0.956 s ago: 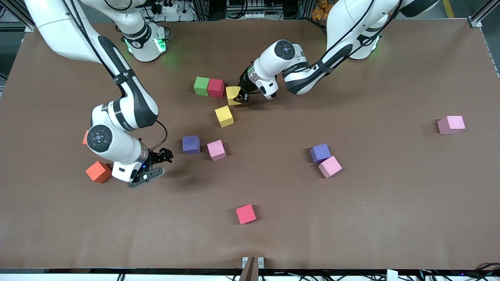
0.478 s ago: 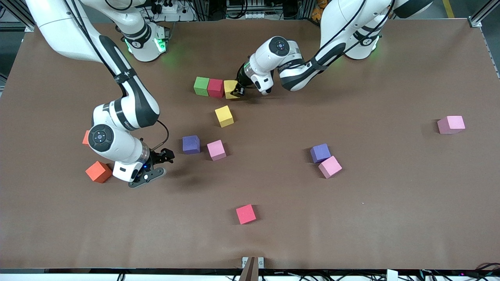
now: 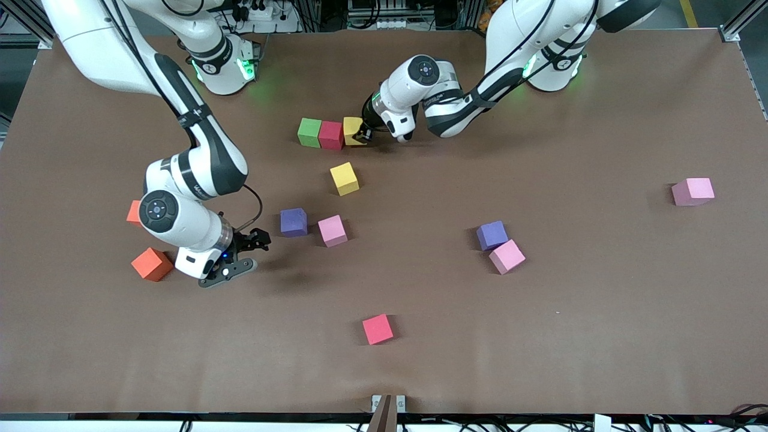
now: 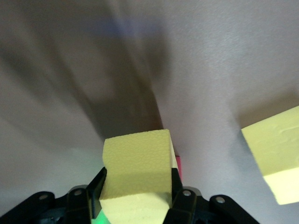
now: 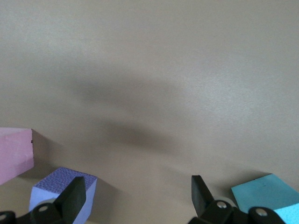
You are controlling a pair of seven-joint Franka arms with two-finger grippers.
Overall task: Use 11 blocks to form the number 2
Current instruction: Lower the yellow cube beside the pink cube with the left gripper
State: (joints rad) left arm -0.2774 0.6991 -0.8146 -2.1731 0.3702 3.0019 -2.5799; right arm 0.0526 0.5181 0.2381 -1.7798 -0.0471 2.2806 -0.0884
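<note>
A green block (image 3: 309, 132) and a red block (image 3: 331, 135) sit side by side. My left gripper (image 3: 362, 135) is shut on a yellow block (image 3: 352, 129) and holds it against the red block's free side; in the left wrist view the yellow block (image 4: 136, 168) fills the jaws and a sliver of red (image 4: 178, 165) shows past it. The second yellow block (image 3: 344, 179) lies nearer the camera. My right gripper (image 3: 249, 247) is open and empty, low over the table beside a purple block (image 3: 293, 222) and a pink block (image 3: 332, 230). A light blue block (image 5: 266, 192) shows only in the right wrist view.
Another purple block (image 3: 492, 235) touches a pink block (image 3: 507, 256) mid-table. A third pink block (image 3: 693, 191) lies toward the left arm's end. A lone red cube (image 3: 378, 329) lies near the front edge. Two orange cubes (image 3: 151, 264) (image 3: 132, 211) lie by the right arm.
My left gripper has carried the yellow block away from the second yellow block and up against the red block. My right gripper has barely shifted.
</note>
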